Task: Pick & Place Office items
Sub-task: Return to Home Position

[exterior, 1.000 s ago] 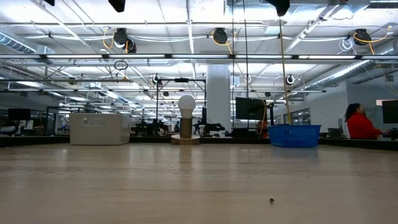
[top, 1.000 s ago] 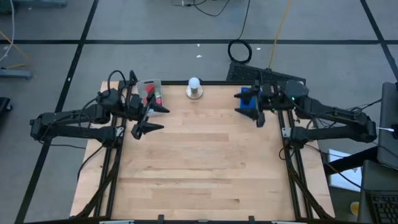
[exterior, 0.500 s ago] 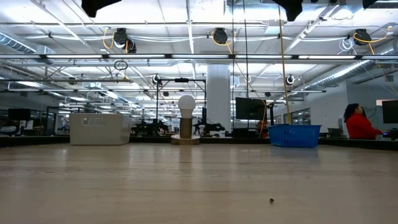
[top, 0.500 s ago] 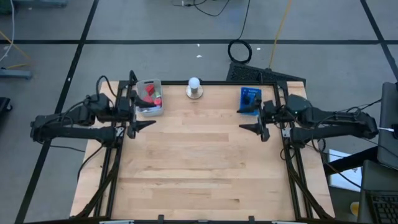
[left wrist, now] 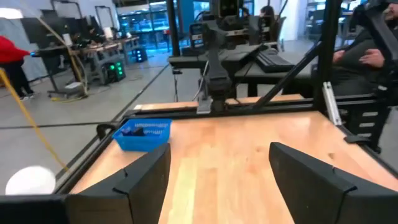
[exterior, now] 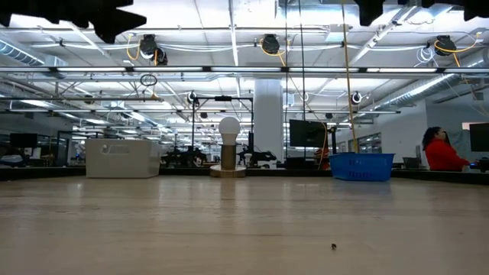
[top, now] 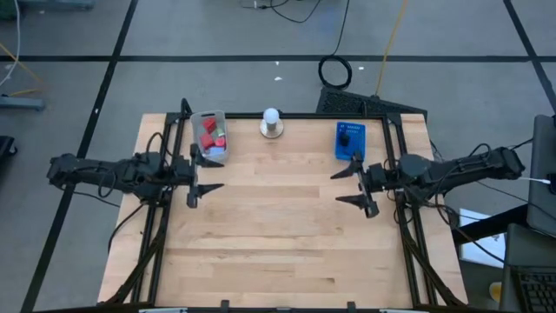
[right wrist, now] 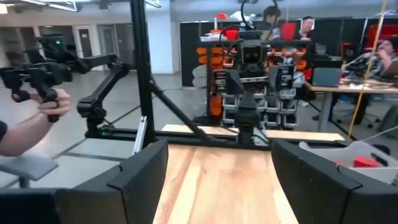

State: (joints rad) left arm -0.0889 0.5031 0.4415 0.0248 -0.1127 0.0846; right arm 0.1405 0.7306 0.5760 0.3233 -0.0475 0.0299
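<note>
Both my arms have drawn back from the bins since a second ago. My left tool point(top: 201, 174) has left the gray bin point(top: 217, 156) and my right tool point(top: 354, 184) has left the blue bin point(top: 358, 153), so both bins now lie uncovered from above. Each tool hangs over the bare tabletop point(top: 278, 235) near its own side edge, pointing inward toward the other. The fingers of both are spread wide with nothing between them, and the wrist views show wood and the room beyond them.

The office items I can see are all binned: red blocks point(top: 209, 136) in the gray bin, beside other pieces too small to name, and a black item point(top: 345, 136) in the blue bin. No loose piece shows on the tabletop, only the white light bulb on its base between the bins. I judge the sorting finished and this retreat the closing move. What remains is folding both arms to rest.
</note>
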